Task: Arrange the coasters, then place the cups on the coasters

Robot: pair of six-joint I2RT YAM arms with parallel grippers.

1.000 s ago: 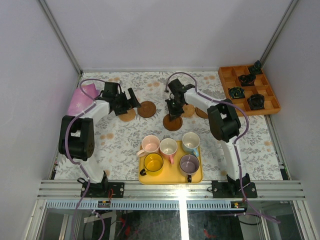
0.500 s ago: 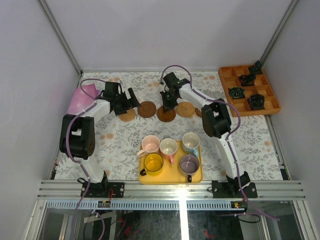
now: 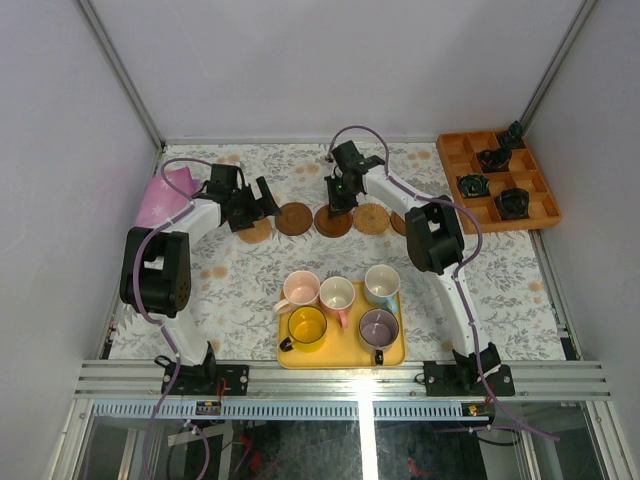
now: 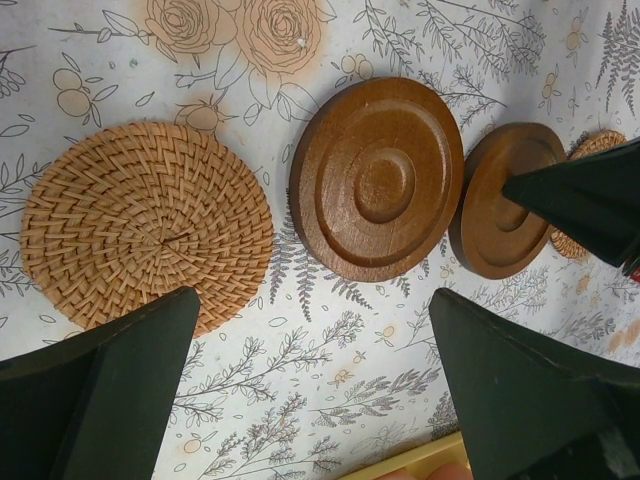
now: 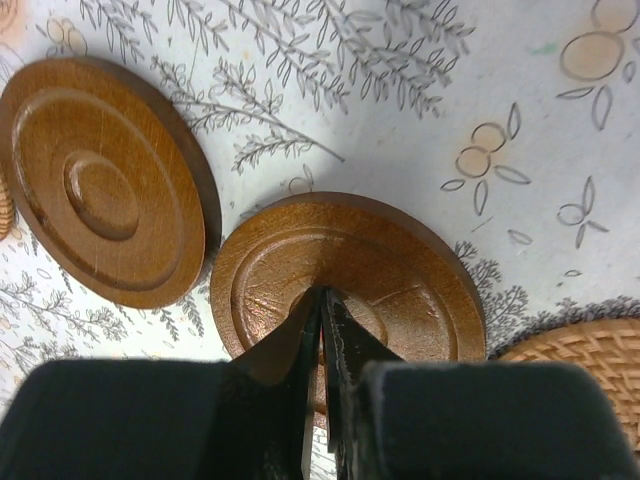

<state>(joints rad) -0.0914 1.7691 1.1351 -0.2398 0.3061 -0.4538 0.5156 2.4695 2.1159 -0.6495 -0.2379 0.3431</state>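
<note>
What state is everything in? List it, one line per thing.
left gripper: open, empty.
right gripper: shut, tips on wooden coaster.
other wooden coaster: flat, bare.
woven coasters: flat, bare.
cups: upright on yellow tray, none on a coaster.

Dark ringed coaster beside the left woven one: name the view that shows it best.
Left wrist: the dark ringed coaster lies whole and close, carved rings clear. Right wrist shows it close too, but slightly clipped at the frame edge. Top external shows it whole, unobstructed, but small.
</note>
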